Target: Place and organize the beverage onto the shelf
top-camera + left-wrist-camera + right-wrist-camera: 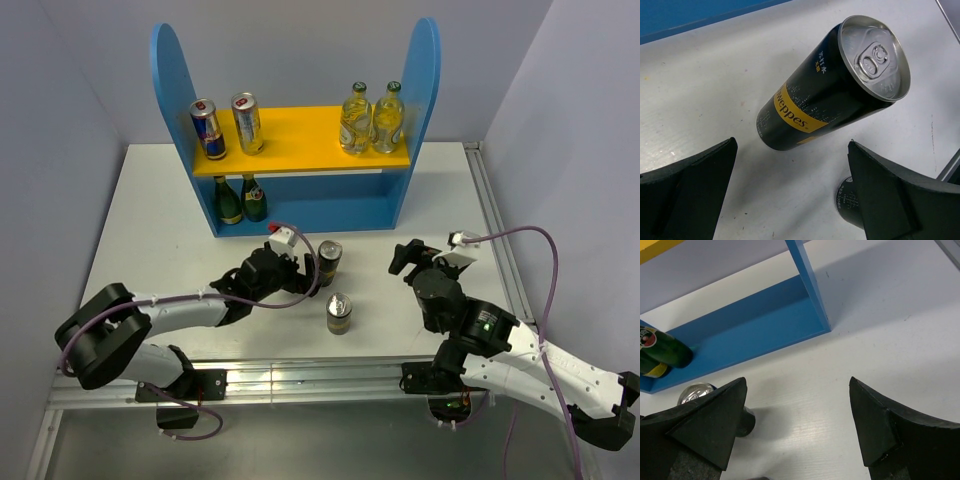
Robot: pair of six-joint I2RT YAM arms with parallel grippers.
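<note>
The blue shelf (425,90) stands at the back with a yellow upper board (300,140). On the board stand a blue-and-silver can (208,130), a silver-gold can (247,122) and two clear bottles (354,118) (388,117). Two black-and-gold cans stand upright on the table: one (330,263) (830,85) just ahead of my open, empty left gripper (306,268) (792,200), the other (340,313) nearer, partly hidden behind a finger in the left wrist view (850,202). My right gripper (405,257) (797,425) is open and empty in front of the shelf's right end.
Two green bottles (228,200) (254,198) stand at the left of the blue lower level (755,315); both show in the right wrist view (665,352). A can top (695,392) peeks from behind the right gripper's left finger. Grey walls enclose the white table (150,220).
</note>
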